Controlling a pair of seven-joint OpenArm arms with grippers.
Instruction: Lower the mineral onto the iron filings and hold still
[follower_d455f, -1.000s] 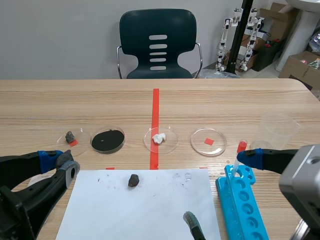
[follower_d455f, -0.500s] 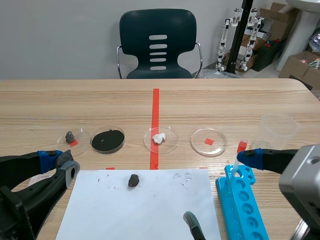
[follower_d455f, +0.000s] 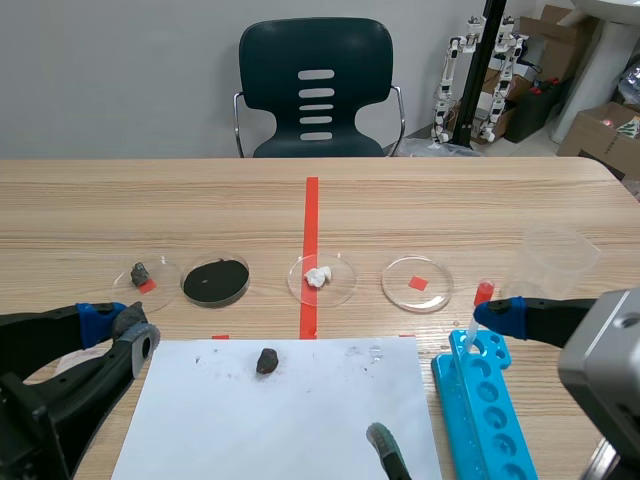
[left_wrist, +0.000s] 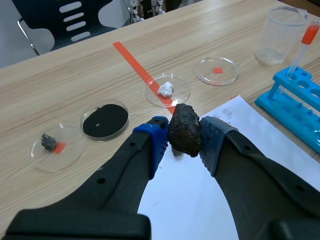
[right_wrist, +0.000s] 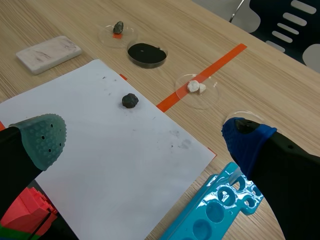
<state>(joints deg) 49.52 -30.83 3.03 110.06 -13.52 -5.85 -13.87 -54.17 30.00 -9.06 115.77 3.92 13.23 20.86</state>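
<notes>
Paper (follower_d455f: 300, 420) lies under the grippers, prob to catch crumbs. R gripper (right_wrist: 145, 140) hangs over it, fingers wide apart, holding nothing. I think it's parked out of my way. L gripper (left_wrist: 185, 140) sits high, pointing fwd & down. Filings dish (left_wrist: 105, 121) is ahead of it, well apart, so lowering isn't begun. Rock (left_wrist: 185, 131) is squeezed between L's pads so it can't slip.

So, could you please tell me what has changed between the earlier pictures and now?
Nothing visibly changed: the left end effector stays shut on the mineral, away from the iron filings, and the right end effector stays open.
</notes>
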